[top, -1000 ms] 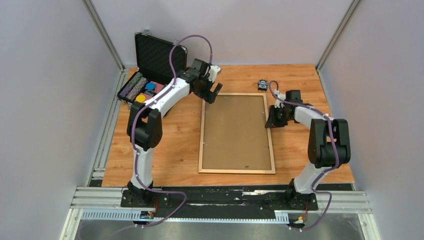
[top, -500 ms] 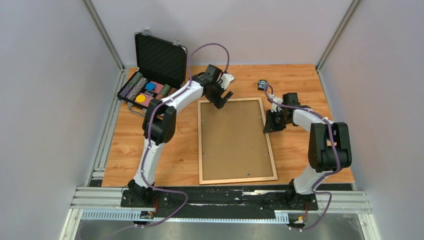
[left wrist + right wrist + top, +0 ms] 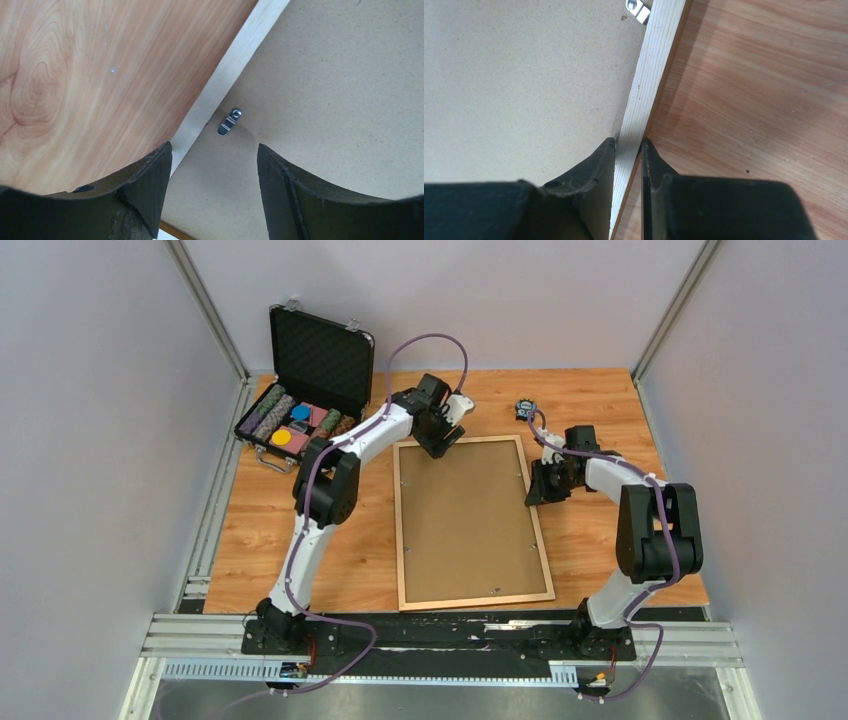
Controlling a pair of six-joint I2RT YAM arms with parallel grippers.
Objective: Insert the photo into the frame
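frame [image 3: 458,441] face down, middle of table [image 3: 330,530], backing board [image 3: 465,515] in, photo not visible. right gripper [image 3: 629,145] clamped on its right rail; left gripper [image 3: 214,147] jaws apart over far-left corner clip [image 3: 229,121]. Looks light, stiff, thin; grip the rails

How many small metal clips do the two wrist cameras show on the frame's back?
2. One clip lies ahead of the left tool; another clip is at the right wrist view's top edge. More may be hidden.

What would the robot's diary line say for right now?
frame: back up, backing board in | left jaws: open above clip at far edge | right jaws: shut on frame's right rail | photo: not in view
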